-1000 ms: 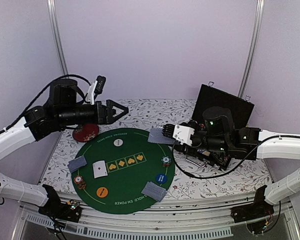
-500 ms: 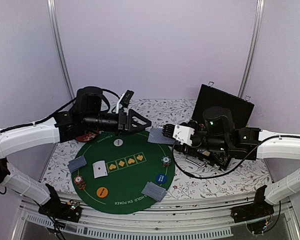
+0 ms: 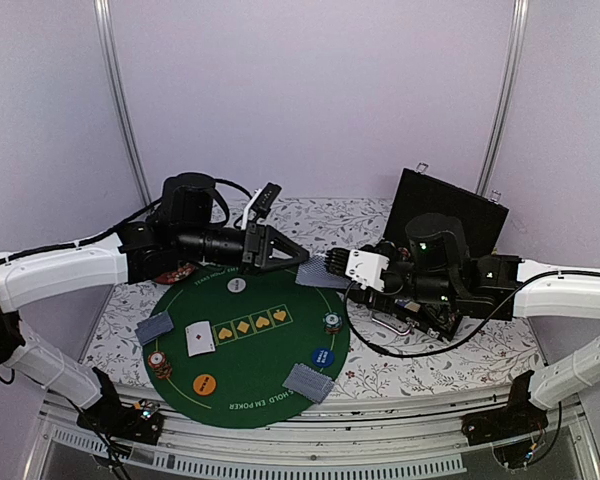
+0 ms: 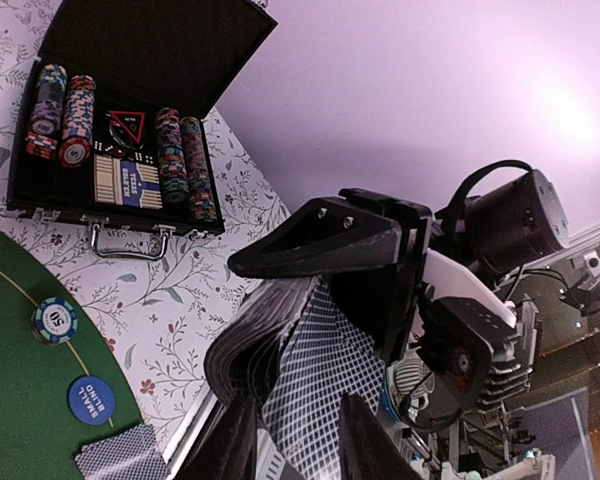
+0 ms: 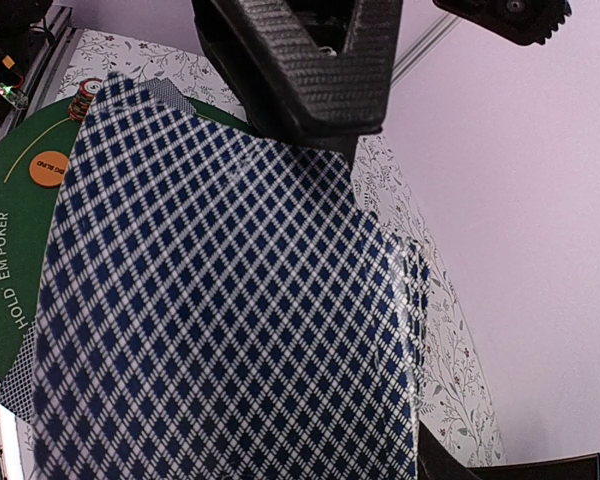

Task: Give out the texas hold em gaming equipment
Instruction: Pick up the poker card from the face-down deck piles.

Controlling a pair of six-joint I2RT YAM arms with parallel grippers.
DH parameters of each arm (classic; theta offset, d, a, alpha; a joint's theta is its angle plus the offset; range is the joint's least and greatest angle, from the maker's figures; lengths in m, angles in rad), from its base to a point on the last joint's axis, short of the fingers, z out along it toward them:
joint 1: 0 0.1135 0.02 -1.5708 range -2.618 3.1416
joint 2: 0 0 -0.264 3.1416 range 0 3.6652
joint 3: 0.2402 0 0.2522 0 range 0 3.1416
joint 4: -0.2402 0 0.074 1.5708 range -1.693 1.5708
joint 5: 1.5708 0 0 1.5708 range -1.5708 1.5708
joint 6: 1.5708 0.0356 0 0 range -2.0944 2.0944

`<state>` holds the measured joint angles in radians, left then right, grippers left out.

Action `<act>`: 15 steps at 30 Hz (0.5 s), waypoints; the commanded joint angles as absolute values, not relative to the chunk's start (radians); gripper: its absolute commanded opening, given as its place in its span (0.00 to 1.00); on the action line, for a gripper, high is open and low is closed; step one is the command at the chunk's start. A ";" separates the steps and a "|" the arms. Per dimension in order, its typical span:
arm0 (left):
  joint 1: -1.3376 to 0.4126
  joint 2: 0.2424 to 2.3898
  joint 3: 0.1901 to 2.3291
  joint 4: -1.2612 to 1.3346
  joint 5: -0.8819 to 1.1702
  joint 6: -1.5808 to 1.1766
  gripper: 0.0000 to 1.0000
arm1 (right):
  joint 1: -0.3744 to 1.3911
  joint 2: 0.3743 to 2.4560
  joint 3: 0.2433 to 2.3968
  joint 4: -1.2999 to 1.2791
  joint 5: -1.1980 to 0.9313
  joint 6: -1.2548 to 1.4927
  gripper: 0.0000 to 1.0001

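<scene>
Top view first: the left end effector [image 3: 285, 250] is stretched over the far edge of the green mat [image 3: 250, 365] with its fingers closing. Its tips are right by the deck of cards [image 3: 312, 272], which the right end effector [image 3: 330, 265] is pinching at the mat's far right edge. I can't tell if the left one actually touches the deck.

On the mat there's a left card pile [image 3: 154, 327], a near-right card pile [image 3: 309, 382], a face-up card [image 3: 200, 340], two chip stacks [image 3: 158, 360] [image 3: 332, 322], a white button [image 3: 237, 285], a blue button [image 3: 323, 357] and an orange button [image 3: 206, 383]. An open black case [image 3: 460, 215] sits far right on the bench [image 3: 410, 370].

Left wrist cam: the deck [image 4: 320, 370] sits between the closing fingers [image 4: 320, 240]. The case [image 4: 130, 40] holds rows of chips.

Right wrist cam: card backs [image 5: 230, 320] fill the frame, and the left arm's black finger [image 5: 300, 60] is at the far edge. The right's own fingers are hidden.
</scene>
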<state>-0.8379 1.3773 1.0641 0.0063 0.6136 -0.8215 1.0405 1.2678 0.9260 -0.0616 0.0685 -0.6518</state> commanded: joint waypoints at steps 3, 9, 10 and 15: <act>-0.859 1.400 1.107 0.000 0.645 -0.795 0.19 | 1.038 1.247 0.929 -0.058 0.064 -0.649 0.46; -0.865 1.404 1.131 -0.022 0.655 -0.774 0.00 | 1.039 1.246 0.928 -0.058 0.067 -0.650 0.46; -0.864 1.401 1.136 -0.032 0.654 -0.767 0.00 | 1.039 1.246 0.927 -0.059 0.068 -0.650 0.46; -0.864 1.367 1.141 -0.049 0.633 -0.738 0.00 | 1.038 1.245 0.925 -0.057 0.071 -0.652 0.46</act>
<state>-0.8478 1.3983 1.1164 -0.0219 0.6407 -0.7803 1.0405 1.2678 0.9260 -0.0616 0.0689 -0.6518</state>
